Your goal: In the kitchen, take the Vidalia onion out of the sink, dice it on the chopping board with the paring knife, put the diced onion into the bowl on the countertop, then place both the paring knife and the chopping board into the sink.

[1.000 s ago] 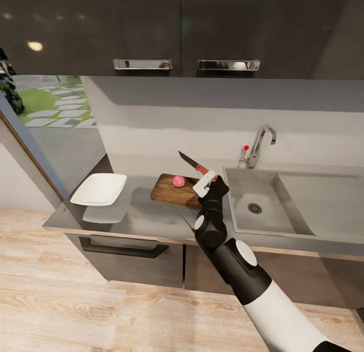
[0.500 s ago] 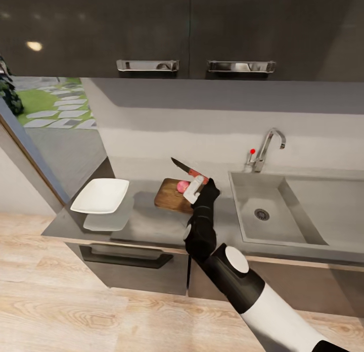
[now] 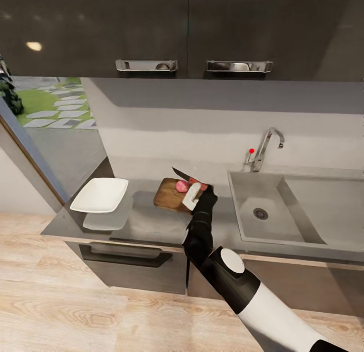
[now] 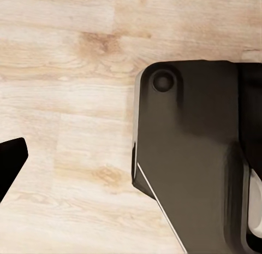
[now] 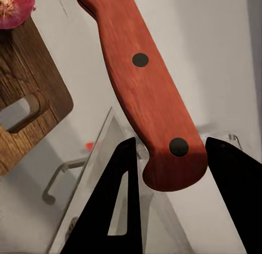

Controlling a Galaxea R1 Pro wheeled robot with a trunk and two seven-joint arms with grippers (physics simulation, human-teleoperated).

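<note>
Right gripper (image 3: 193,192) round paring knife (image 5: 143,74), blade seemingly above Vidalia onion (image 3: 182,186).

A white forearm shell (image 3: 283,311) is joined to black wrist segments by a round white cap (image 3: 232,261); the right gripper (image 3: 192,195) is tipped with black fingers

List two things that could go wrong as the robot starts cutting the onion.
1. The onion is a loose round ball on the board, so it may roll away under the blade.
2. The right gripper holds the knife only at the butt of its handle, so the knife could twist or slip under cutting pressure.
</note>
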